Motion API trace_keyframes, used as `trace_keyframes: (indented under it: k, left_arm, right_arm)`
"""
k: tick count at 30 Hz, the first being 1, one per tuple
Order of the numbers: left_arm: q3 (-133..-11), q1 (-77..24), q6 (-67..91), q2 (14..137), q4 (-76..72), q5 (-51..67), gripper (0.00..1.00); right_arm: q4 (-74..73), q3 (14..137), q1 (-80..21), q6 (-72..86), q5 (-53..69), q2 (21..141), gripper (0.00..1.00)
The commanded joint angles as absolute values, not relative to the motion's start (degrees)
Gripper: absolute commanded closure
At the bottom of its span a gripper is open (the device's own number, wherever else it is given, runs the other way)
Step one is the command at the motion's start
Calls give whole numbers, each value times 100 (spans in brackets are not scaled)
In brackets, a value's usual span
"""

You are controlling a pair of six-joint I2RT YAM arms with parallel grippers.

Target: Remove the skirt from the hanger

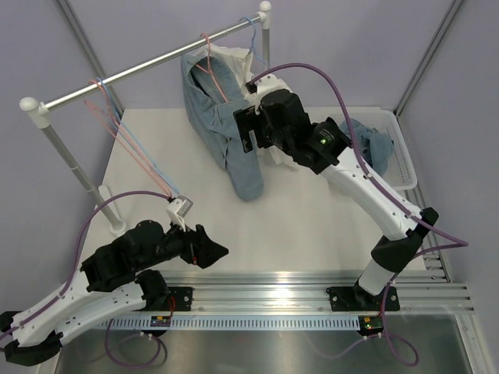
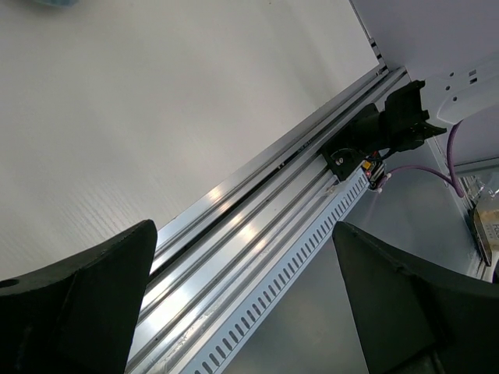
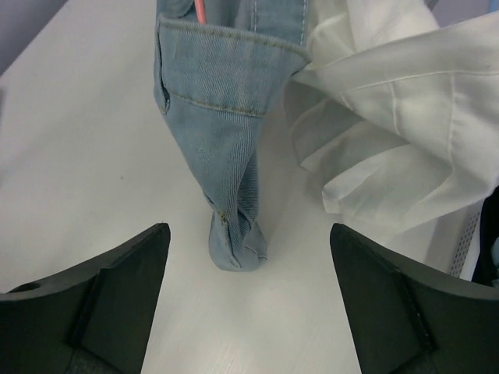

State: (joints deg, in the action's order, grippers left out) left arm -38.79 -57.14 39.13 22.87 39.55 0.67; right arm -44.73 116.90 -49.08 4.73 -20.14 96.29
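No black skirt shows in any view. A pink wire hanger (image 1: 210, 68) hangs on the rail (image 1: 148, 66) and carries a blue denim shirt (image 1: 234, 148); its wire (image 3: 200, 9) shows above the denim (image 3: 226, 117). An empty pink hanger (image 1: 129, 140) hangs at the rail's left. My right gripper (image 1: 248, 128) is open high above the table beside the hanging denim, without touching it. My left gripper (image 1: 212, 251) is open and empty (image 2: 243, 226) over the table's near edge.
A white shirt (image 3: 382, 132) hangs right beside the denim. A light-blue wire hanger (image 1: 144, 152) hangs at the rail's left, next to the empty pink one. A white basket (image 1: 404, 160) holding blue cloth (image 1: 368, 140) stands at the right edge. An aluminium rail (image 2: 257, 234) runs along the near edge.
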Motion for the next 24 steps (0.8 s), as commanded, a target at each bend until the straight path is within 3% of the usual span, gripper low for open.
trace_keyframes:
  k: [1, 8, 14, 15, 16, 17, 18, 24]
  left_arm:
    - [-3858, -5704, 3885, 2364, 3612, 211, 1]
    - [-3858, -5704, 3841, 2443, 3586, 202, 1]
    - [-3893, -5704, 3867, 2426, 3629, 211, 1]
    - [-3911, -5704, 3867, 2408, 3647, 202, 1]
    - [-3929, -5704, 3867, 2382, 3682, 193, 1]
    - [-3937, -5704, 3858, 2364, 3735, 167, 1]
    - [-3946, -5704, 3850, 2312, 3761, 150, 1]
    - [-3946, -5713, 3850, 2224, 3876, 97, 1]
  right_arm:
    - [-4087, 11532, -4729, 106, -1267, 9668, 10]
    - [-3929, 11715, -4474, 35, -537, 10238, 18]
    - [-4402, 12900, -4377, -281, -132, 11151, 48]
    - [-4429, 12989, -4377, -290, -141, 11223, 48]
    - [-4438, 13051, -4377, -316, -115, 11328, 64]
    - [-4421, 13147, -4377, -334, -106, 11355, 73]
    - [-4412, 13175, -4377, -334, -132, 11373, 97]
    - [-4096, 12904, -4377, -343, -343, 11101, 100]
